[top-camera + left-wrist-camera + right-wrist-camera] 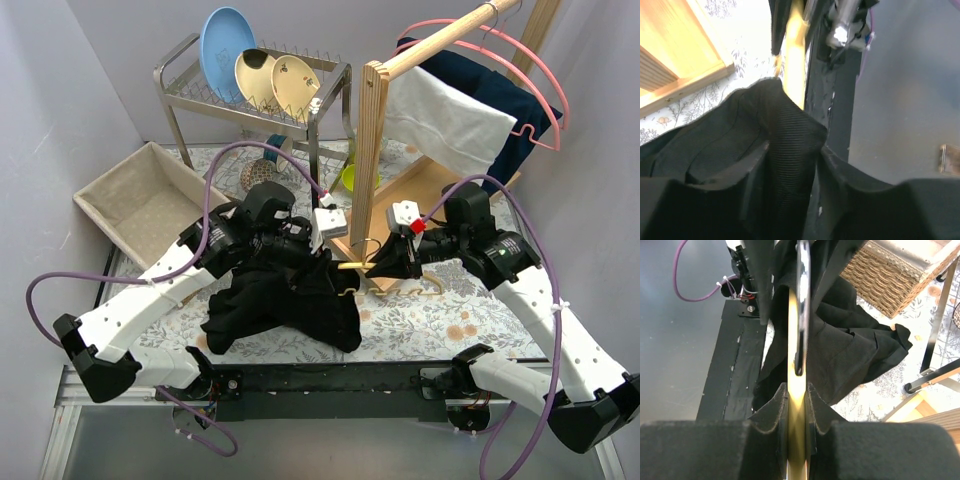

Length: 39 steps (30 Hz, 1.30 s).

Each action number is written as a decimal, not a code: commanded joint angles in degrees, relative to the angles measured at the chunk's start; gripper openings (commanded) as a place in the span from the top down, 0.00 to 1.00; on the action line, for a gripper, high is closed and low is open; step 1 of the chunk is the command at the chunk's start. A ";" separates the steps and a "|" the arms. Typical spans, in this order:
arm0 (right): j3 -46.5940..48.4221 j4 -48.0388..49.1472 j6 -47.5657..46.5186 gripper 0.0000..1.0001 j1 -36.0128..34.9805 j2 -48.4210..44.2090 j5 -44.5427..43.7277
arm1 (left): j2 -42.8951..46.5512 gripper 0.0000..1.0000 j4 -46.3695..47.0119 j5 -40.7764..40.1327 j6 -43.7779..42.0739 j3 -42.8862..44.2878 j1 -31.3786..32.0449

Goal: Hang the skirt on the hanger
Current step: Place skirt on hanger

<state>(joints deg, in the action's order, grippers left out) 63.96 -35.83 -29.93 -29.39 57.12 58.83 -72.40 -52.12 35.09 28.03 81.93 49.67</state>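
Evidently the limp, light skirt (285, 300) lies loose in the open left claw (795, 165), draping below it; the stiff hanger (794, 330), just ahead, is clamped by the right claw (796, 415). A hold near its edge is advised.

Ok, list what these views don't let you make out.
Top external: part of the hanger, covered by the right claw and skirt.
Left wrist: hanger blurred, cut by the top edge.
Right wrist: hanger's far end, behind its hook and skirt folds.
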 commanded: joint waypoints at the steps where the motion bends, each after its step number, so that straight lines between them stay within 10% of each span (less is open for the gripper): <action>1: 2.13 8.41 6.10 0.99 -0.06 0.44 1.46 | 4.54 0.54 3.60 -2.65 1.94 -4.49 1.83; 5: 1.43 10.17 10.15 0.99 -0.06 1.59 2.26 | 8.32 0.56 7.29 -10.72 -0.25 -7.40 4.55; 9: 0.90 10.78 10.77 0.99 0.38 2.20 3.13 | 9.65 0.89 8.61 -14.44 -2.28 -8.63 5.09; 14: 0.37 10.43 9.72 0.99 0.38 2.55 4.19 | 9.65 0.66 9.23 -14.70 -2.98 -9.25 5.09; 19: 0.46 9.12 7.70 0.99 0.38 3.17 5.33 | 8.42 0.65 8.70 -12.77 -2.72 -8.72 5.09; 23: 0.20 8.50 6.38 0.99 0.38 2.99 5.07 | 7.10 1.00 8.09 -13.55 -1.49 -8.19 5.09; 27: -0.24 8.32 5.42 0.99 0.38 2.47 5.25 | 5.96 1.00 7.30 -17.24 1.32 -6.96 5.09; 28: -0.24 8.06 5.06 0.99 0.38 2.21 5.07 | 5.87 0.95 6.95 -17.86 1.67 -6.61 5.09; 30: 0.02 7.27 4.10 0.99 0.38 1.94 4.89 | 6.83 0.43 6.77 -19.18 1.76 -6.61 5.09; 31: 0.02 7.01 3.83 0.99 0.30 1.68 4.81 | 7.36 0.34 7.11 -19.01 1.76 -6.70 5.09; 34: -0.07 6.74 3.30 0.99 0.29 1.33 4.89 | 9.38 0.18 8.00 -19.00 1.59 -6.70 5.09; 39: -0.24 5.95 2.08 0.99 0.38 1.15 5.94 | 8.60 0.19 5.98 -20.15 1.76 -6.17 5.09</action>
<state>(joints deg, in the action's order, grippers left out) 62.87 -31.59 -25.93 -29.21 59.86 61.04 -64.84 -45.01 16.40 29.56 73.58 54.52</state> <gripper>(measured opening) 0.179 0.821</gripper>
